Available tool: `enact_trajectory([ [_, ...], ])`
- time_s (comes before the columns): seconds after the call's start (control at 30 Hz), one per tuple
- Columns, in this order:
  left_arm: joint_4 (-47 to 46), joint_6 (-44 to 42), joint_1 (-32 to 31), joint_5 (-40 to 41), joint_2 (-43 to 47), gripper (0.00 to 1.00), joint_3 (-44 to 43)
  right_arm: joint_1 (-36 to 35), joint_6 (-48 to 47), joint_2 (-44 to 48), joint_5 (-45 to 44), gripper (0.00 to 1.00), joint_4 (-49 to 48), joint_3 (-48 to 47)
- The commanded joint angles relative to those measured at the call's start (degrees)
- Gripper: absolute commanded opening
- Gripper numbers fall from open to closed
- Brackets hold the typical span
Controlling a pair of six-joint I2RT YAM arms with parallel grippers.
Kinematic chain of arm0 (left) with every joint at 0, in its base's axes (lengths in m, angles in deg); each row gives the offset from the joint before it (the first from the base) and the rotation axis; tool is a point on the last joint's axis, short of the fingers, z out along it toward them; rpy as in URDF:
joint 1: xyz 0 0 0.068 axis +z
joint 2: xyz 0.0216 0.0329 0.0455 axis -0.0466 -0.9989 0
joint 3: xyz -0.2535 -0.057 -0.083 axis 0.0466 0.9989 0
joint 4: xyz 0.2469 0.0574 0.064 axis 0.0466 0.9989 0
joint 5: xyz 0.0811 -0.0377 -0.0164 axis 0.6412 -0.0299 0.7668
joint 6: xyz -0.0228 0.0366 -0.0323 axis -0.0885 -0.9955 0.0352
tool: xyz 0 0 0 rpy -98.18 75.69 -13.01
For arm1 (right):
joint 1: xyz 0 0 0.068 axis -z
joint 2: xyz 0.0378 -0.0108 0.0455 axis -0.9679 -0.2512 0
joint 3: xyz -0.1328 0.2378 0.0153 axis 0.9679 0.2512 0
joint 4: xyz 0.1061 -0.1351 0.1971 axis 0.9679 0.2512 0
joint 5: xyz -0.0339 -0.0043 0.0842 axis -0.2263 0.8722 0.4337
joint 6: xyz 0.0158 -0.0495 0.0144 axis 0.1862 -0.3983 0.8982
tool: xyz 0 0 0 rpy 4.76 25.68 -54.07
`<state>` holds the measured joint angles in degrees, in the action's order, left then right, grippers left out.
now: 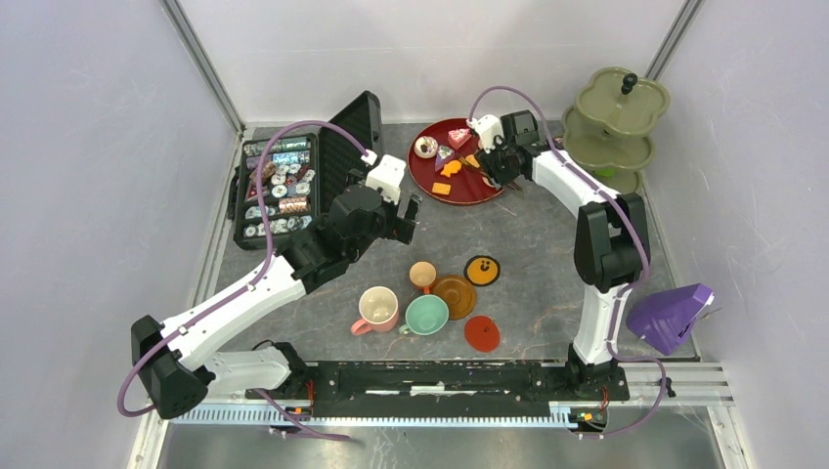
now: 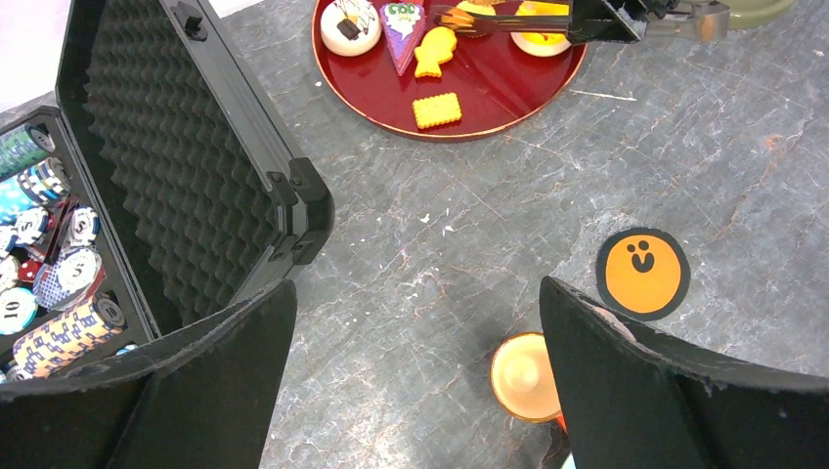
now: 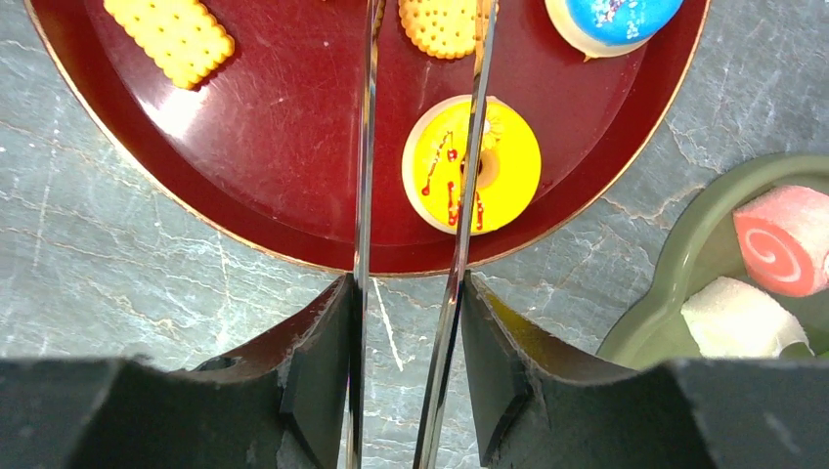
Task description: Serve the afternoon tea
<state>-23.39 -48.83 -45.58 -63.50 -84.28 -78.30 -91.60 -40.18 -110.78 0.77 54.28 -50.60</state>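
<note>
The right claw (image 3: 406,293) is squeezed shut on the thin metal tongs (image 3: 364,147), one finger on each blade; the blades reach out over the red tray (image 3: 283,147); one blade crosses above the yellow donut (image 3: 513,156) near the tray's edge, the other passes over bare tray beside it; the tips run out of view, so I cannot tell if they pinch anything. A blue donut (image 3: 611,20) and orange biscuits (image 3: 171,34) sit further in on the tray; a pink roll (image 3: 787,239) and a white roll (image 3: 733,318) already lie in the green stand (image 3: 684,254) just beside the tray. The left claw (image 2: 415,293) is wide and holds nothing; it hangs over the tabletop (image 1: 528,244) on the near side of the tray, above the small orange cup (image 2: 528,376).

The donut looks small, light, hard and shiny, so I think it can slip; the tongs should pinch it on two opposite sides, low down, with a gentle squeeze, because the blades are thin and springy; a hard squeeze may make it pop out.
</note>
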Motion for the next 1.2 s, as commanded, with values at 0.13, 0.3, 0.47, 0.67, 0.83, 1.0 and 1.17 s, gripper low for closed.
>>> enact_trajectory([
  [0.13,-1.1,2.5,0.2,-0.8,2.0,1.0,-1.6,-0.3,6.1,5.6,2.7,0.48,-4.7,2.3],
  [0.3,-1.1,2.6,0.2,-0.9,2.1,1.0,-1.6,-0.3,10.3,7.3,5.1,0.49,-7.9,4.0],
  [0.47,-1.1,2.6,0.2,-0.8,2.1,1.0,-1.6,-0.4,15.6,9.8,7.4,0.49,-12.7,6.9],
  [0.67,-1.1,2.7,0.2,-1.1,2.1,1.0,-1.6,-0.7,29.6,10.1,7.7,0.49,-14.9,9.1],
  [0.83,-1.0,2.8,0.2,-1.2,2.6,1.0,-1.6,-2.9,43.2,13.5,5.1,0.49,-20.1,15.9],
  [1.0,-1.0,3.2,0.2,-1.8,3.7,1.0,-1.6,-6.0,49.6,14.6,-1.9,0.49,-21.4,18.6],
  [1.17,-1.0,3.4,0.2,-1.8,5.4,1.0,-1.1,-7.5,52.7,17.0,-4.4,0.49,-25.5,22.2],
])
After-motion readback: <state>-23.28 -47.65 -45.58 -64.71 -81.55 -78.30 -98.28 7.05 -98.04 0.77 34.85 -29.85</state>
